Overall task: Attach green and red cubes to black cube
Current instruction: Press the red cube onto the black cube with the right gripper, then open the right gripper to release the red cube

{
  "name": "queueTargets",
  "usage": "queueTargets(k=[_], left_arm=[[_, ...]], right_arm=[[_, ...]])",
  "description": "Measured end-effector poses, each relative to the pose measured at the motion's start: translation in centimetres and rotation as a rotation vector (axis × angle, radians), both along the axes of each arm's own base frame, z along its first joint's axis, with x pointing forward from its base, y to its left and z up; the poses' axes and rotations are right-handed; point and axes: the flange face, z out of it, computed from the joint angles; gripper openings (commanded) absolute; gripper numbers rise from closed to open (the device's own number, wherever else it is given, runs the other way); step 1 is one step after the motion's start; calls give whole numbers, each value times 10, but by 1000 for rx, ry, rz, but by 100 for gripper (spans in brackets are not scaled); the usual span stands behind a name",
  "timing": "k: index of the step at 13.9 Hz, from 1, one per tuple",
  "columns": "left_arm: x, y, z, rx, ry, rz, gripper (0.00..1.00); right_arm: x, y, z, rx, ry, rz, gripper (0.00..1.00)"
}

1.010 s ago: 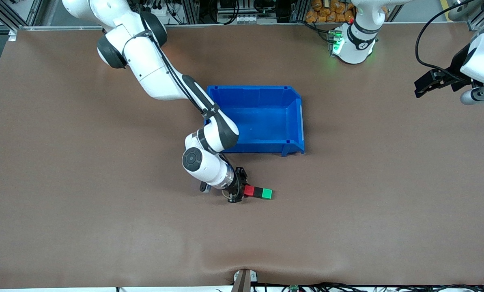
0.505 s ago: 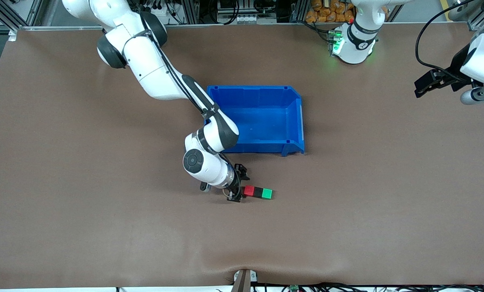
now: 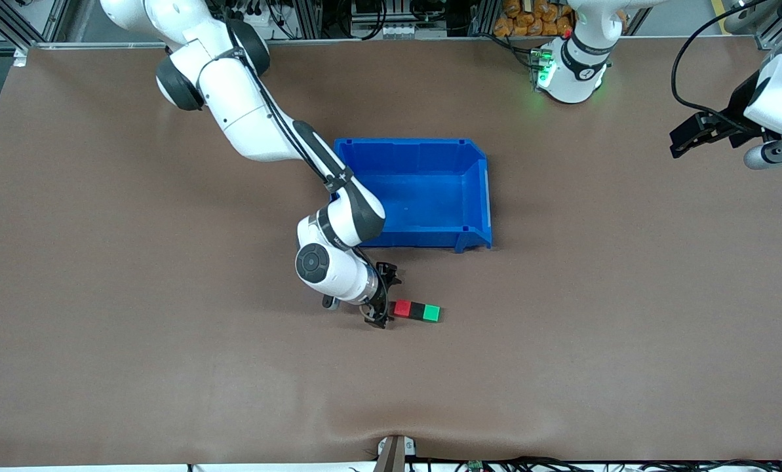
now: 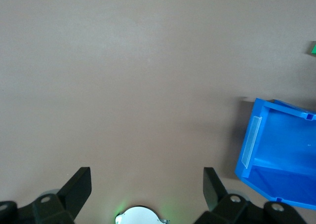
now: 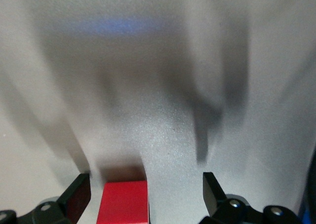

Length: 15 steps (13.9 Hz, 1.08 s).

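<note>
Red cube [image 3: 402, 309], black cube [image 3: 417, 311] and green cube [image 3: 432, 313] lay joined in one row on the brown bench [image 3: 168, 360], nearer the front camera than the blue bin [image 3: 476, 196]. My right pincer [image 3: 382, 296] stood spread apart just beside the red end. My left pincer [image 4: 147, 183] waited, fingers apart, at its end.

light: even, overhead | shadows: soft, streaked in right wrist view (washed pale) | front view: sharp

red cube [image 5: 125, 202] cut off, green cube [image 4: 313, 48] clipped
</note>
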Motion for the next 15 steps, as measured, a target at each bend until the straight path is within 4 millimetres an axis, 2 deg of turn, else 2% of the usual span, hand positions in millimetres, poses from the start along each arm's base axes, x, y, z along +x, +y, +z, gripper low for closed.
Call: queueTargets(k=[10,15], left_arm=[[0,4,0,-1,0,8,100],[1,5,-1,-1,2,9,100]], right_arm=[[12,-17,7,-25,4,-7,100],[22,-35,13,-41,25,-15,100]])
